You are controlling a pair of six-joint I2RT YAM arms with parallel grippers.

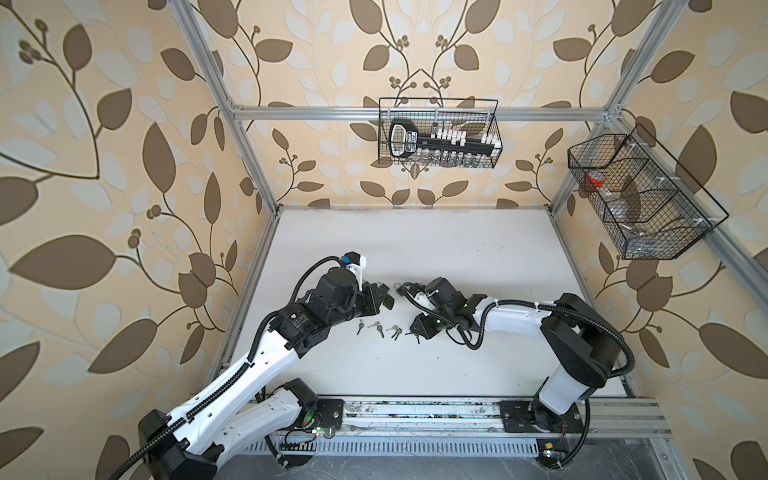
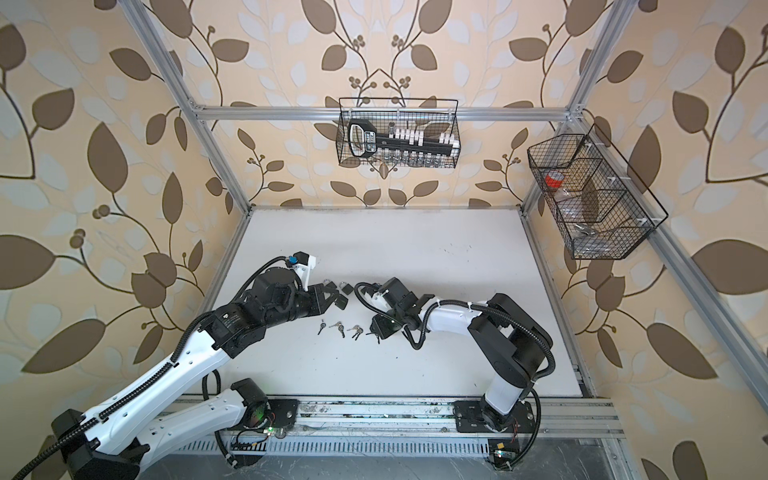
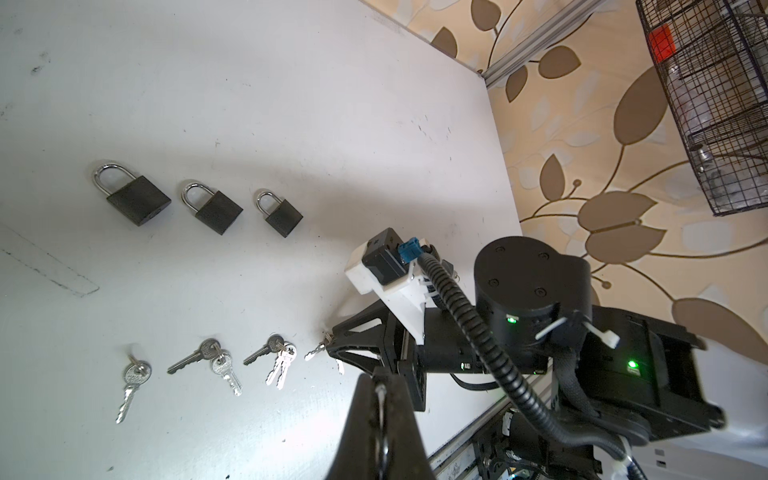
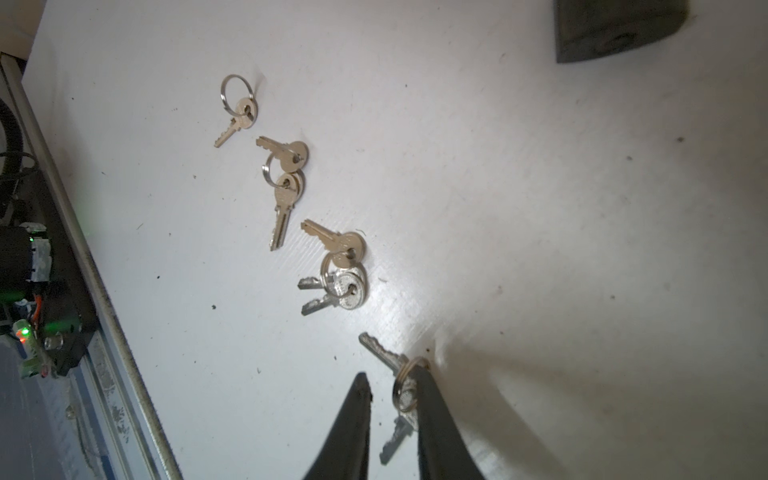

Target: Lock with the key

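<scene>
Three black padlocks (image 3: 139,199) (image 3: 218,212) (image 3: 282,218) lie in a row on the white table. Nearer the front lie several small key bunches (image 3: 212,357) (image 4: 286,166) (image 4: 340,266). My right gripper (image 4: 392,374) is low over the rightmost key bunch (image 4: 405,390). Its jaws stand a little apart, and the key ring leans against one finger (image 4: 428,407). My left gripper (image 3: 380,376) is shut, with a thin silver shackle showing between its fingers. In both top views a black padlock (image 2: 341,302) sits at its tip. A dark padlock body (image 4: 615,29) fills a corner of the right wrist view.
A wire basket (image 1: 440,133) with a tool set hangs on the back wall. Another wire basket (image 1: 640,195) hangs on the right wall. The aluminium rail (image 1: 415,411) carrying both arm bases runs along the table's front edge. Frame posts stand at the back corners.
</scene>
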